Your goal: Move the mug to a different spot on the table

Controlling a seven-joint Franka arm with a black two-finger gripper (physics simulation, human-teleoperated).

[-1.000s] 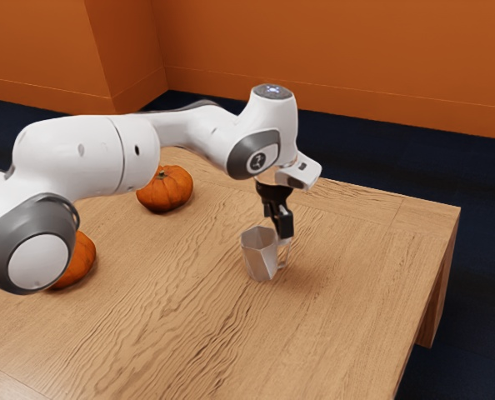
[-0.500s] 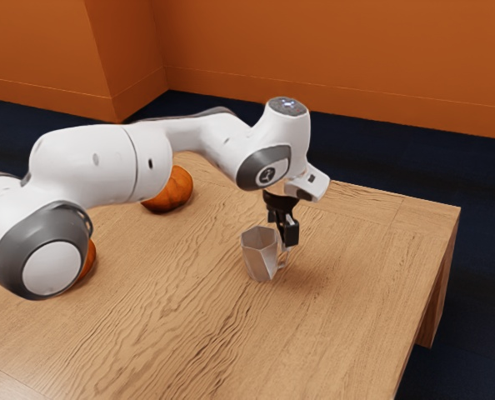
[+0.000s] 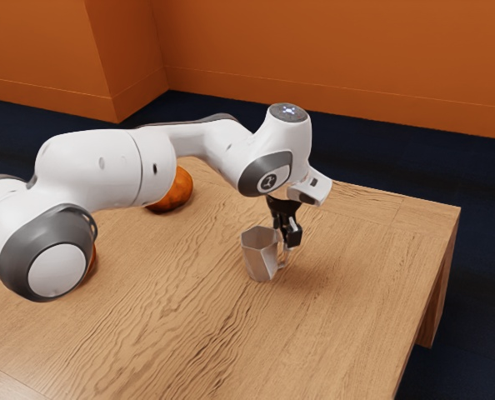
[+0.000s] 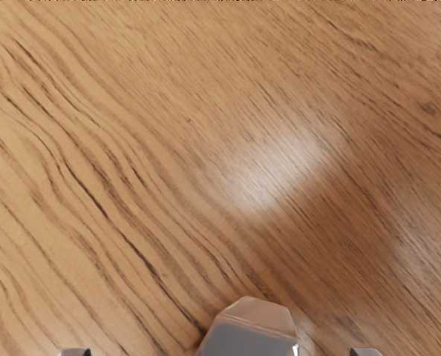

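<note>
Down at the mug point(image 3: 261, 254) with the gripper point(image 3: 290, 243), right at the handle on the side toward the exterior view's right. Silvery, faceted, standing upright on the table point(image 3: 356, 325), open mouth up. Placed about mid-table, somewhat nearer the far edge than the near one, well clear of the edge at the exterior view's right.

Reaching in from the exterior view's left, the white arm point(image 3: 106, 175), low over the wood, hand pointing straight down. Black fingers point(image 3: 286, 227) seen edge-on from this side, so hard to read there.

Over to the wrist view: a grey faceted bit of the mug point(image 4: 250, 337) just under the hand, two small grey tips well apart either side of it, bare wood showing in both gaps. Jaws spread, then, straddling that part of the mug without pinching it.

Toward the far corner at the exterior view's left, an orange pumpkin point(image 3: 177, 190), half hidden behind the arm, well apart from the mug. Beyond the hand, plain wood grain with a pale sheen across it. Behind the table, orange walls point(image 3: 356, 50) and a dark blue floor point(image 3: 472, 150).
</note>
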